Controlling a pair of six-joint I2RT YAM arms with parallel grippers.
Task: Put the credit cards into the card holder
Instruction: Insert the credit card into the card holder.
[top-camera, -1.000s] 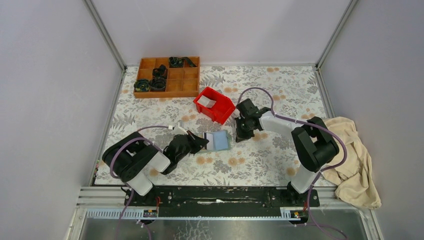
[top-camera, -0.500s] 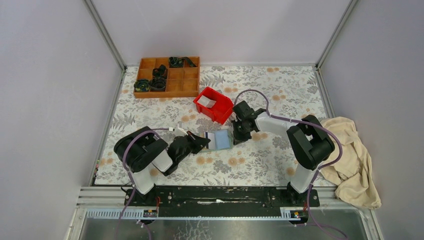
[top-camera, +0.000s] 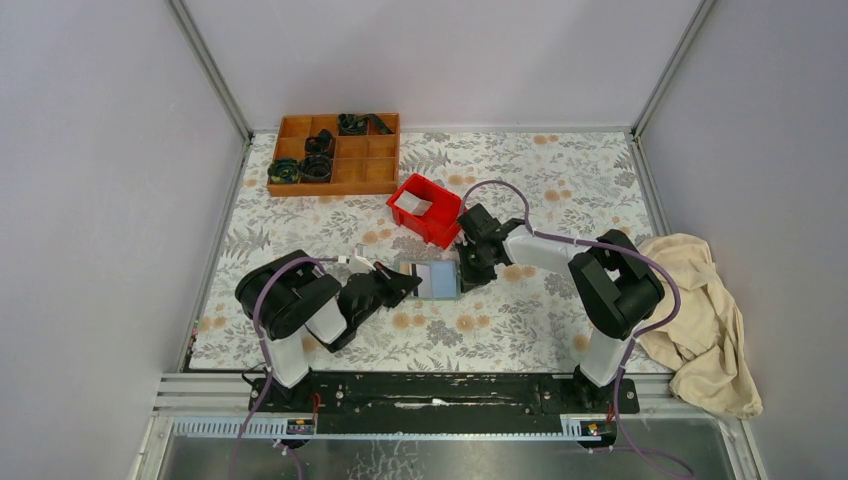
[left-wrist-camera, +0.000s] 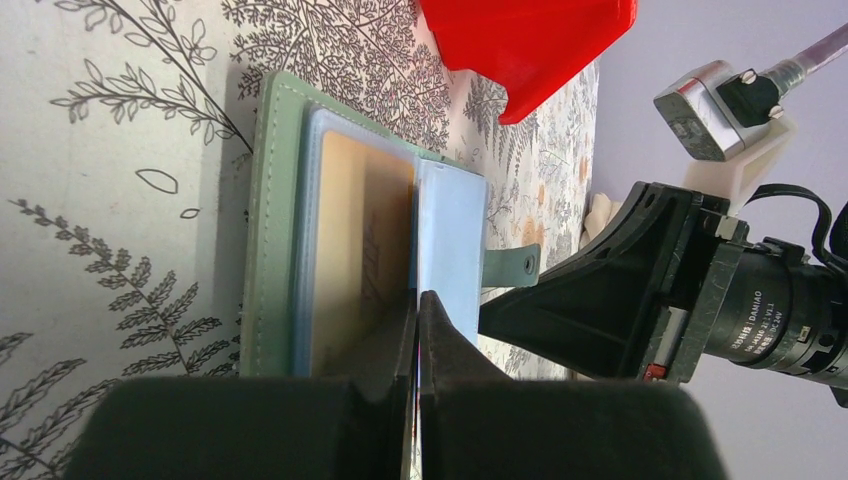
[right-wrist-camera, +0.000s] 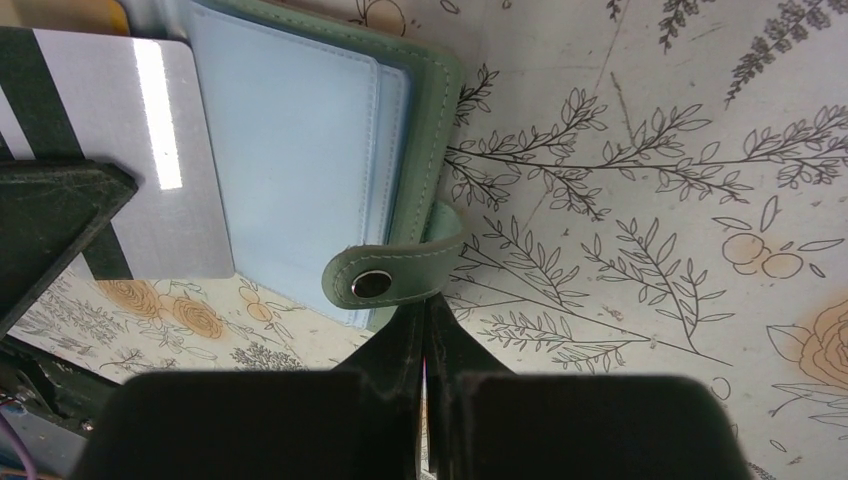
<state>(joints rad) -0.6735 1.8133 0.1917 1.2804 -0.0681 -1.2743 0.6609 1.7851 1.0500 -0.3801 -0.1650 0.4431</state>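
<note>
The card holder (top-camera: 440, 281) lies open on the floral mat, sage-green outside (left-wrist-camera: 262, 210) with pale blue pockets (right-wrist-camera: 290, 150). A yellow-tan credit card (left-wrist-camera: 360, 230) sits in its left pocket. My left gripper (left-wrist-camera: 417, 296) is shut on a silver-grey credit card with a black stripe (right-wrist-camera: 165, 150), held edge-on over the holder's middle fold. My right gripper (right-wrist-camera: 425, 305) is shut, its tips against the holder's right edge under the snap strap (right-wrist-camera: 395, 272). From above, the left gripper (top-camera: 408, 283) and right gripper (top-camera: 466, 268) flank the holder.
A red bin (top-camera: 445, 222) holding a whitish flat piece (top-camera: 412, 205) stands just behind the holder. A brown wooden compartment tray (top-camera: 375, 180) with black parts is at the back left. A beige cloth (top-camera: 705, 320) lies off the mat at the right.
My right gripper has slid left up to the holder's right edge, and the holder has shifted slightly left. The left arm's elbow has swung right while its gripper stayed by the holder.
</note>
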